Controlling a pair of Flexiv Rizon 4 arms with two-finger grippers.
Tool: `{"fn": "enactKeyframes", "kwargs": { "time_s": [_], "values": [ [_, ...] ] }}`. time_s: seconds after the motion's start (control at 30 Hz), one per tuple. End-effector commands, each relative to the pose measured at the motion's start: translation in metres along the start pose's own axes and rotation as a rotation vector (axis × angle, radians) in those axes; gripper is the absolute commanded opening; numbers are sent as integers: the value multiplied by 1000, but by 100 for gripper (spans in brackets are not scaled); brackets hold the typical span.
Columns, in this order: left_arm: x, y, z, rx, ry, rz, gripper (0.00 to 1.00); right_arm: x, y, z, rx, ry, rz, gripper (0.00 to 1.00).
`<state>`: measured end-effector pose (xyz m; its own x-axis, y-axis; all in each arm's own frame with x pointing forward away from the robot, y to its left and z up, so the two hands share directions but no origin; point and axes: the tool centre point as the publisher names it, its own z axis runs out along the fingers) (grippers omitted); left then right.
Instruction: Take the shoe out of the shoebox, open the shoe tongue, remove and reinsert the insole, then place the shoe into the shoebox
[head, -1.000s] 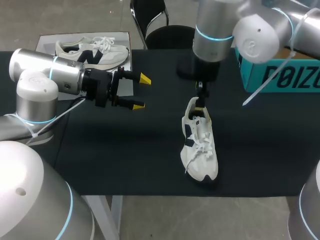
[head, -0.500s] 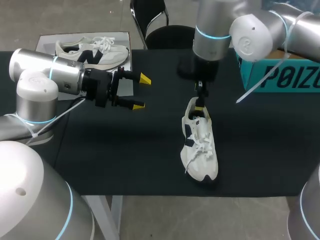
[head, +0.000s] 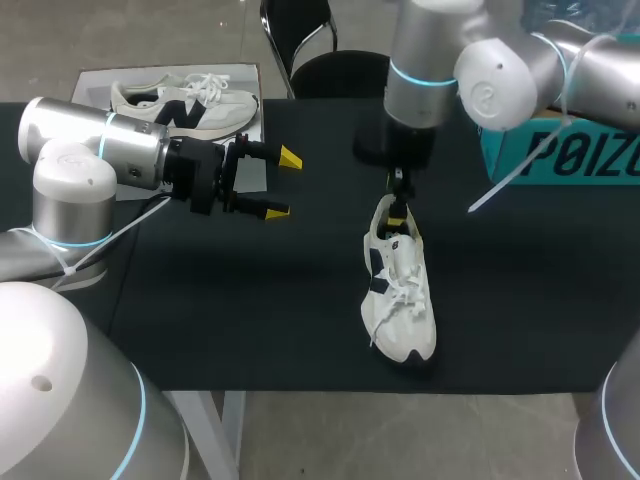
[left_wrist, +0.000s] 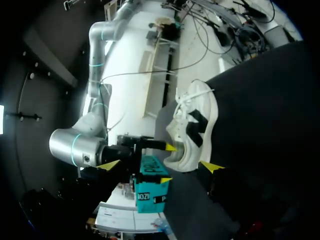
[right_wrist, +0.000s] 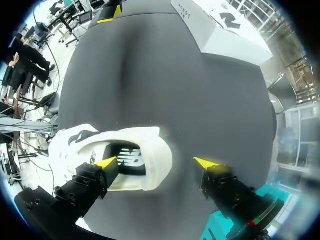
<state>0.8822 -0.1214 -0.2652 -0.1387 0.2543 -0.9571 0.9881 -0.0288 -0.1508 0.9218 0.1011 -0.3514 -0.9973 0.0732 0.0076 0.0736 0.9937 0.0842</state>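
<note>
The white sneaker lay on its sole on the black table, well outside any box, with its toe toward the near edge, its heel toward the far side and its laces loose over the tongue. The right gripper hung straight down over the heel with its fingers spread. One yellow tip sat inside the shoe's opening above the printed insole. The other stood clear of the heel, over bare table, so the heel collar lay between them unclamped. The left gripper hovered above the table well to the left of the sneaker, lying sideways with its fingers released and nothing in them. A white shoebox stood at the far left corner with a second sneaker lying at it; whether inside or on top could not be told. A teal box stood at the far right.
</note>
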Motion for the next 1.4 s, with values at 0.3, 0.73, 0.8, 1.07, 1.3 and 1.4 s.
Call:
{"fn": "enactKeyframes", "kwargs": {
  "time_s": [0.3, 0.73, 0.8, 1.07, 1.3, 1.4],
  "values": [
    [0, 0, 0, 1, 2, 1, 100, -2, 1, 11, -21, 14, -9, 11],
    [0, 0, 0, 1, 2, 1, 100, 6, 3, -24, -5, -33, 10, 2],
    [0, 0, 0, 1, 2, 1, 100, 6, 4, -39, 17, -52, 21, 0],
    [0, 0, 0, 1, 2, 1, 100, 4, -1, -109, 155, -104, 174, 0],
    [0, 0, 0, 1, 2, 1, 100, -5, -32, -173, 188, -136, 481, 0],
    [0, 0, 0, 1, 2, 1, 100, -8, -54, -197, 171, -144, 612, 0]
  ]
}}
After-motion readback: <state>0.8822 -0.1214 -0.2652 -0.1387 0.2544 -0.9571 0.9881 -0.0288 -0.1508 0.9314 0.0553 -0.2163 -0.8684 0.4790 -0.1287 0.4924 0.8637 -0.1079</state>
